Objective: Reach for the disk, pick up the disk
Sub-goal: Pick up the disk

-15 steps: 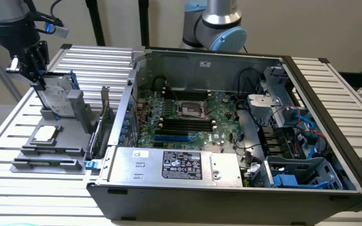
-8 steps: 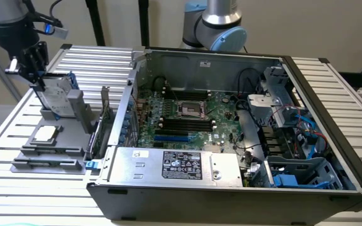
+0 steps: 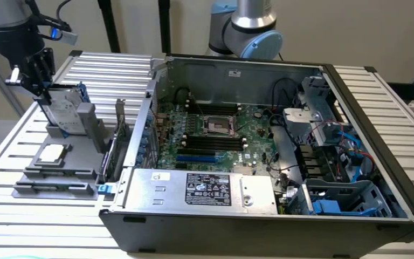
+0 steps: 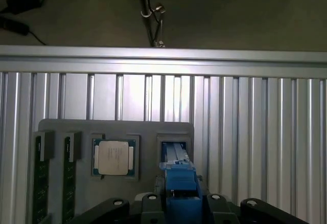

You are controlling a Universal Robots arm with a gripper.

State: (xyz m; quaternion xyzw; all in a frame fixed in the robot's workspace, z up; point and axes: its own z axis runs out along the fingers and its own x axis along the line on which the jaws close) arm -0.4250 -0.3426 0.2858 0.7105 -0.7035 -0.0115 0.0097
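The disk, a silver-grey drive with a white label in a blue carrier, stands on edge in a slot at the far end of a grey tray. This is at the exterior view's left. My gripper hangs from above, right at the disk's upper edge and touching or nearly touching it. In the wrist view the blue carrier of the disk rises straight toward the camera from its slot in the grey tray, between the dark parts of my gripper.
A small square chip and memory sticks lie on the same tray. An open computer case with a silver power-supply box stands close to the tray's right. A second arm stands behind it. Everything rests on a slatted metal table.
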